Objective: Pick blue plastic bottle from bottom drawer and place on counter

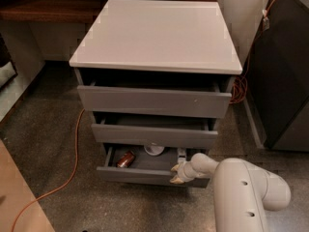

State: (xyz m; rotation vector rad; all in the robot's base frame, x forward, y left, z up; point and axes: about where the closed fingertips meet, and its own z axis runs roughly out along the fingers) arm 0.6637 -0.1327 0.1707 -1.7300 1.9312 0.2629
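Speckled grey-brown floor [43, 129] surrounds a grey three-drawer cabinet, and an orange cable [75, 153] trails across it past the cabinet's left side. We see the counter [154, 33], a glossy white slab, capping the cabinet. A dark brown wooden shelf [43, 8] runs behind its rear left corner, and a tall dark unit [285, 81] stands to its right. All three drawers are pulled partly out: the top drawer [154, 100], the middle drawer [154, 135] and the bottom drawer [140, 175], the narrowest.

On the bottom drawer's grey floor we note a reddish-brown can [125, 159] lying near the front left corner and a white bowl [154, 150] at the rear middle, partly under the drawer above. Against the right edge stands a small pale shape that we read as the blue plastic bottle [181, 153]; its outline is faint. It is inside the drawer, not on the counter.

From the lower right a white arm [241, 192] reaches in. Its gripper [175, 174] sits at the front right corner of the bottom drawer, against the top edge of the drawer front and just in front of the bottle. Whether the gripper is open, closed or clamped on that edge we cannot tell.
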